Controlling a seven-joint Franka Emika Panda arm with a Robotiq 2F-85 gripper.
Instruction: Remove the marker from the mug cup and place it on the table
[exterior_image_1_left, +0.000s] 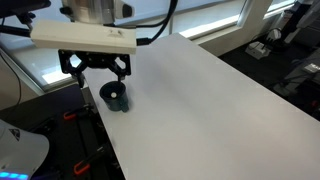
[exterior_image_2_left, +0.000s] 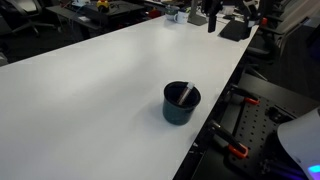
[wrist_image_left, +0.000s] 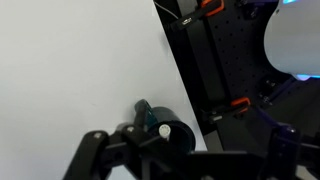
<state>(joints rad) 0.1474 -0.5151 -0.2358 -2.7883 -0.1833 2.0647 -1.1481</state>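
Note:
The dark mug cup (exterior_image_1_left: 115, 97) stands upright on the white table (exterior_image_1_left: 220, 100), close to the table's edge. It also shows in an exterior view (exterior_image_2_left: 181, 103) and in the wrist view (wrist_image_left: 160, 128). The marker (exterior_image_2_left: 186, 95) leans inside the mug, and its light end (wrist_image_left: 164, 130) shows in the wrist view. My gripper (exterior_image_1_left: 98, 68) hangs open and empty a little above the mug, not touching it. Its dark fingers fill the bottom of the wrist view (wrist_image_left: 185, 160). It shows at the top right of the exterior view that shows the marker.
The table edge runs right beside the mug. Past it is a black frame with orange clamps (exterior_image_2_left: 235, 150) (wrist_image_left: 237, 103) and a white robot base (exterior_image_2_left: 300, 140). Dark clutter (exterior_image_2_left: 215, 15) stands at the table's far end. Bare white tabletop (exterior_image_2_left: 90, 80) spreads away from the mug.

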